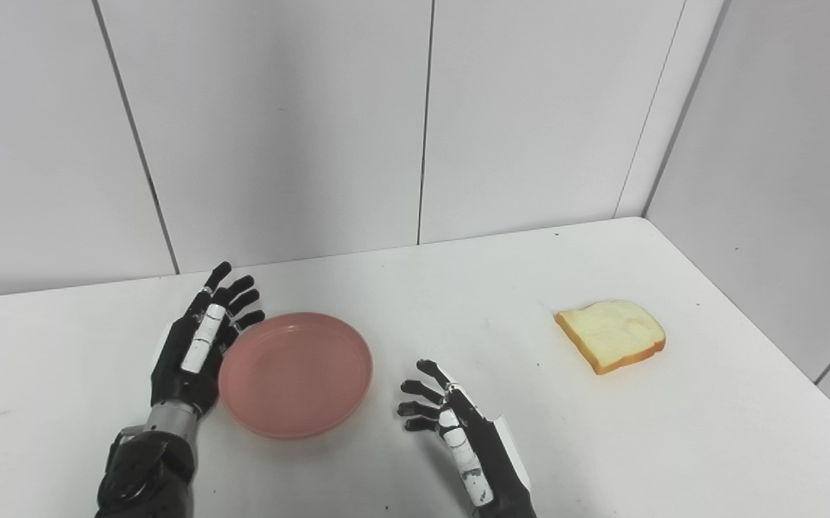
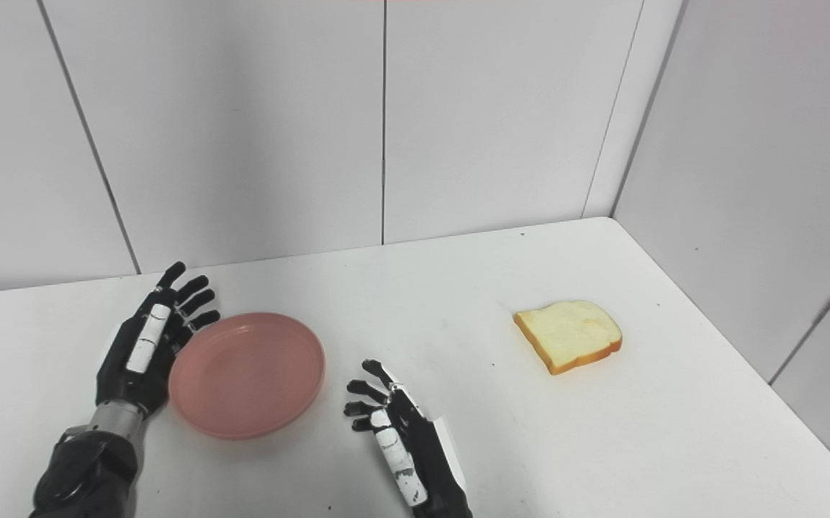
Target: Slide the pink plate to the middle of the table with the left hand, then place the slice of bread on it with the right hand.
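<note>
I have the left robot hand (image 1: 195,345), fingers spread and empty, flat against the pink plate (image 1: 296,374)'s left rim, worktop middle lying rightward.

I can read no text, label, brand, number or sign anywhere here; every surface I see from both head cameras is unmarked.

The white counter (image 1: 458,288) runs back to a paneled wall, carrying a pink plate (image 1: 296,374) lying flat at the near left and a slice of bread (image 1: 610,335) lying flat well apart at the right, with small dark specks scattered over its surface.
</note>
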`<action>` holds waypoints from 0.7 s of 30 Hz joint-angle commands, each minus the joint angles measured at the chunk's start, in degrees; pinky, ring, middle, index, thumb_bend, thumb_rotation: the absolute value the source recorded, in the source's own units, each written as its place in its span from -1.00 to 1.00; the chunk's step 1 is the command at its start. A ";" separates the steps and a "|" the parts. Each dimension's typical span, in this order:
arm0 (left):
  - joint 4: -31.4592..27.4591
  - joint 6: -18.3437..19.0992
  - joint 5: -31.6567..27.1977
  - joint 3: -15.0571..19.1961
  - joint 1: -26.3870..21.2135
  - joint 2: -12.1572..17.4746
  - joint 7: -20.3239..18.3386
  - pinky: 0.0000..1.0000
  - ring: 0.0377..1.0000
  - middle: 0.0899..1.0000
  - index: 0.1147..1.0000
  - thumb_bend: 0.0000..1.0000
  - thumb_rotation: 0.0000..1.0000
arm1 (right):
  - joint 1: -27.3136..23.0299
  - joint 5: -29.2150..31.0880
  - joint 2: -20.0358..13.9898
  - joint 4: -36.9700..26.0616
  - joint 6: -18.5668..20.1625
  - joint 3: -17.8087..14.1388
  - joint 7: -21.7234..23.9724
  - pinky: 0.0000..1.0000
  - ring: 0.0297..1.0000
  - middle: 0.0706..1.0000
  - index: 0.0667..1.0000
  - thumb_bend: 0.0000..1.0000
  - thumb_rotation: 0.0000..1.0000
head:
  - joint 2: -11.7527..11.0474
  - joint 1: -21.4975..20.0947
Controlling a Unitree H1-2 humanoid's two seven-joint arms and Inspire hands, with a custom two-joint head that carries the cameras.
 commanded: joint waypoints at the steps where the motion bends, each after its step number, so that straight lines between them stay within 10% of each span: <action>1: 1.33 -0.75 -0.75 0.31 1.20 0.20 -1.09 0.46 0.64 0.61 0.76 0.73 0.24 | 3.97 0.01 2.81 1.72 -0.14 0.37 -1.17 0.34 0.43 0.54 0.73 0.40 0.96 | 0.00 -0.11; 14: 4.38 -2.09 -0.71 0.65 0.59 -0.24 -1.50 0.43 0.63 0.59 0.76 0.72 0.24 | 2.41 -3.63 -0.92 -5.97 -1.75 -3.22 -2.98 0.33 0.50 0.61 0.73 0.48 0.85 | -0.61 -1.23; 21: 6.84 -3.38 -0.49 1.04 -0.23 -0.26 -1.96 0.42 0.61 0.60 0.77 0.74 0.24 | -2.81 -7.11 -9.62 -11.02 6.61 -11.17 0.28 0.39 0.57 0.67 0.75 0.65 0.70 | -1.58 -1.77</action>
